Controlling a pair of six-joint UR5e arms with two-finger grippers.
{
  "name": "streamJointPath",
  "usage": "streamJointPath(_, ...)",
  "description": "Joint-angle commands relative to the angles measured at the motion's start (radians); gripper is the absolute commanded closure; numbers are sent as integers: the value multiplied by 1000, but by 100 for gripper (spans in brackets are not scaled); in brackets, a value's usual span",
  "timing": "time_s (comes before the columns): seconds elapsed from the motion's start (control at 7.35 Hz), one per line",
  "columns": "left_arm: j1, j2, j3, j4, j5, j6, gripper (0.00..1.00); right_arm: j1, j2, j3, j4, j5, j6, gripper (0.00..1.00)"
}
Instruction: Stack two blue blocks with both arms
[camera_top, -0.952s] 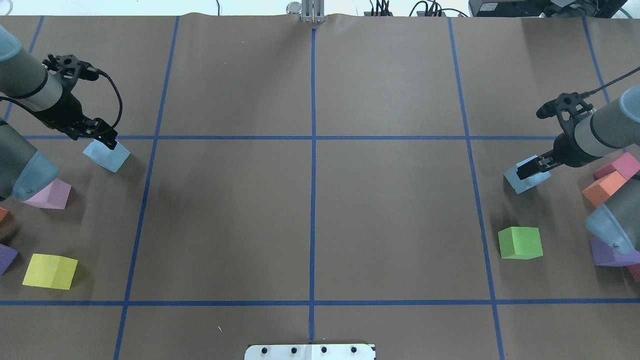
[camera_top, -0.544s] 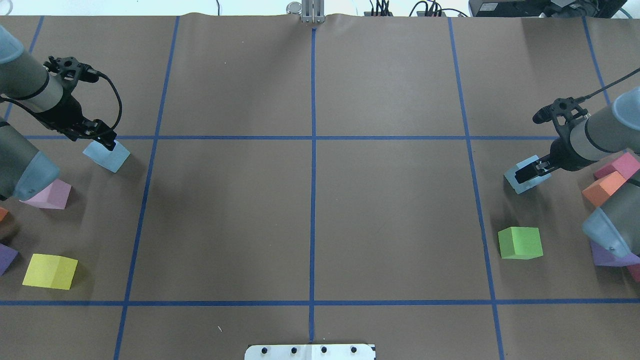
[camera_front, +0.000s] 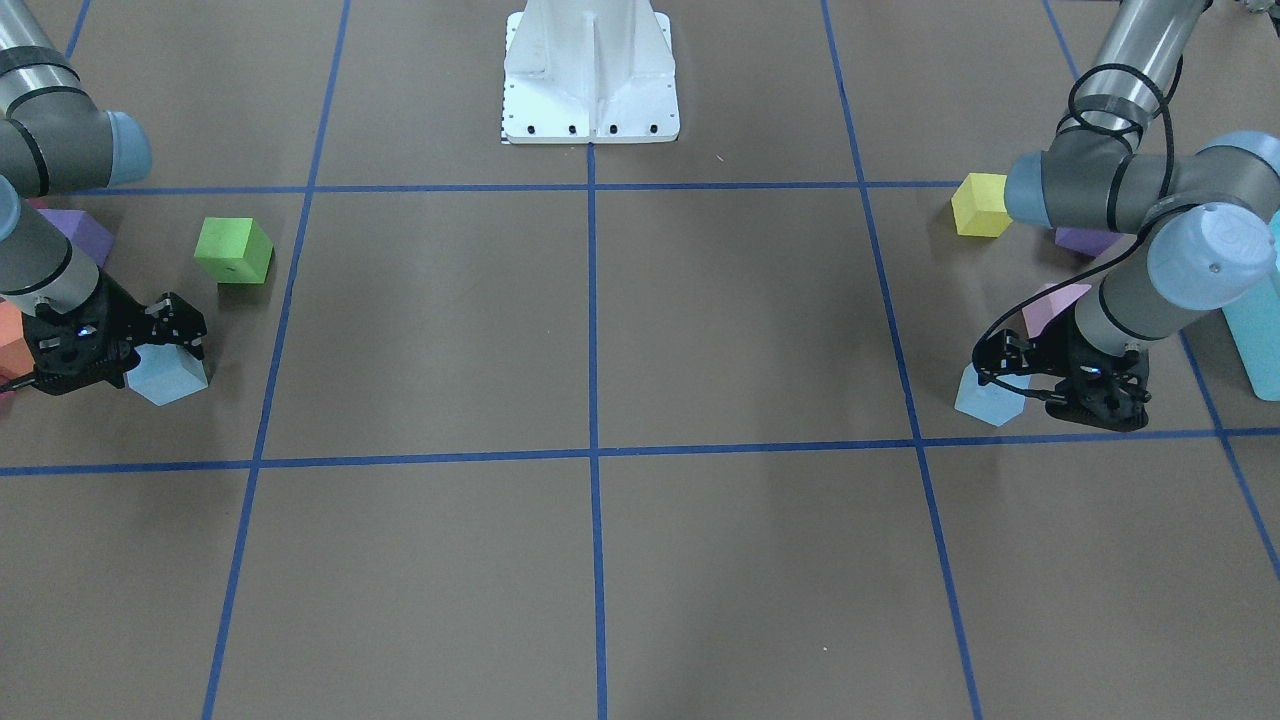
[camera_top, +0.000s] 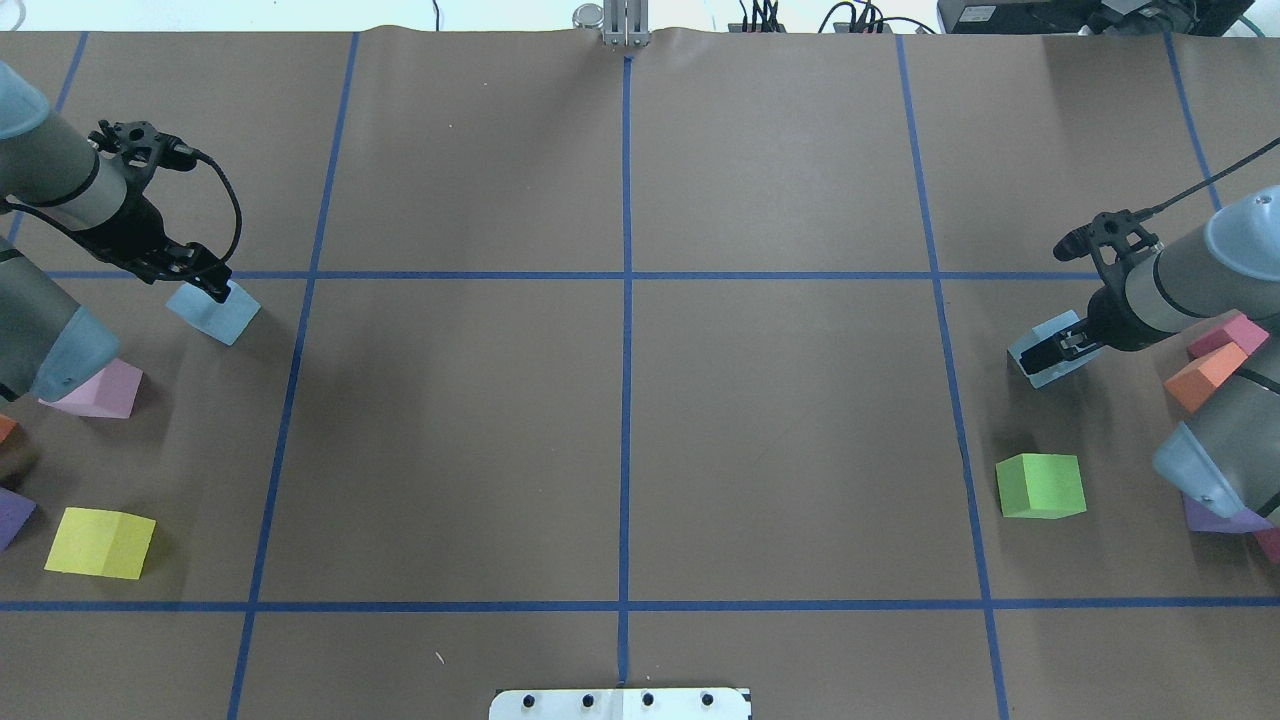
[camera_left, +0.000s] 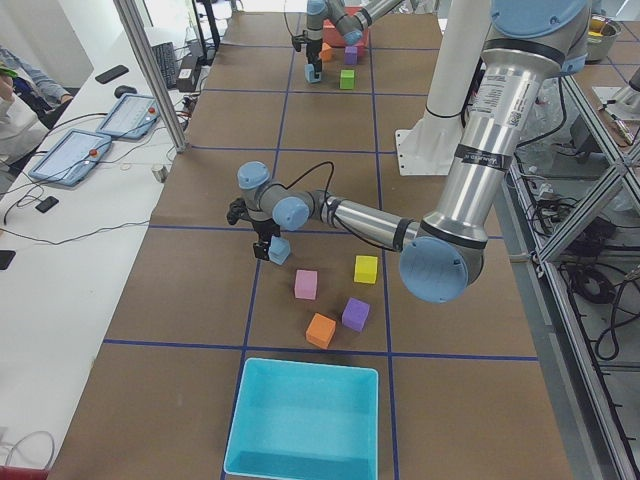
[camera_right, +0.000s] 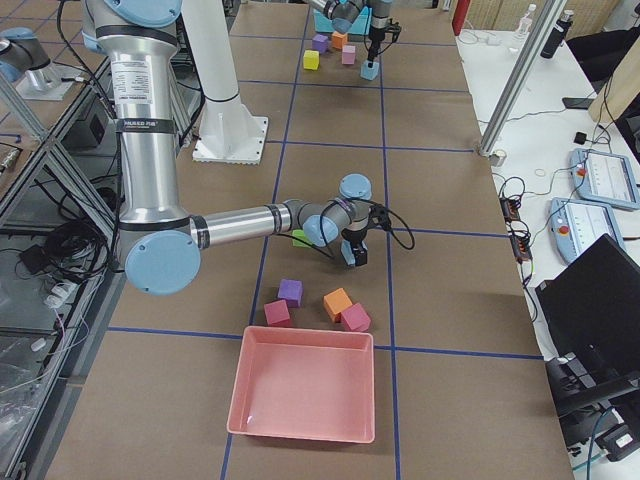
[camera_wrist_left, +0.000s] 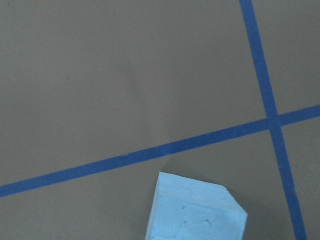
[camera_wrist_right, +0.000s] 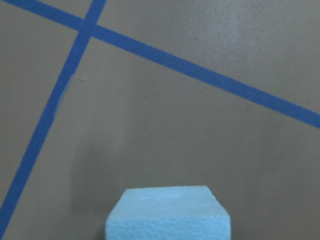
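The left blue block (camera_top: 215, 318) sat at the left end of the surface (camera_top: 780, 450), just on the robot's side of the crosswise blue tape line (camera_top: 480, 275) and just outboard of a lengthwise one, its corners askew to the grid. The left hand (camera_top: 218, 290) was open above its far upper edge. The right blue block (camera_top: 1045, 375) sat likewise at the right end, the right hand (camera_top: 1060, 345) open at its top; both blocks rested on the surface. Nearest the robot, the white pedestal base (camera_front: 590, 75) stood at the middle of the near edge. Farther out lay the yellow cube (camera_top: 100, 542) near the left rim and the green cube (camera_top: 1040, 486) just outboard of the right lengthwise line. Beyond them a pink cube (camera_top: 95, 390) lay beside the left forearm, and an orange cube (camera_top: 1205, 375) and a magenta cube (camera_top: 1235, 332) crowded the right arm. A turquoise box (camera_left: 300, 420) sat at the left end and a pink tray (camera_right: 300, 385) at the right. Between the two blocks stretched the wide brown middle, marked with tape lines, running to the far paper edge.
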Motion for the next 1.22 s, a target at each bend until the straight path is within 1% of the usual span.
streamJointPath(0.0, 9, -3, 22, -32, -1, -12, 1, -7, 1, -2, 4, -2, 1, 2)
streamJointPath(0.27, 9, -3, -3, -23, -13, -16, 1, -7, 1, -4, 4, -2, 1, 2)
streamJointPath(0.41, 9, -1, -38, -5, -22, -33, 1, -9, 1, -2, 4, -2, 1, 2)
streamJointPath(0.82, 12, 6, -27, -6, -26, -32, 1, -9, 1, -2, 4, -2, 1, 2)
streamJointPath(1.09, 38, 0, -7, -9, -24, -53, 1, -9, -1, -4, 4, -2, 1, 4)
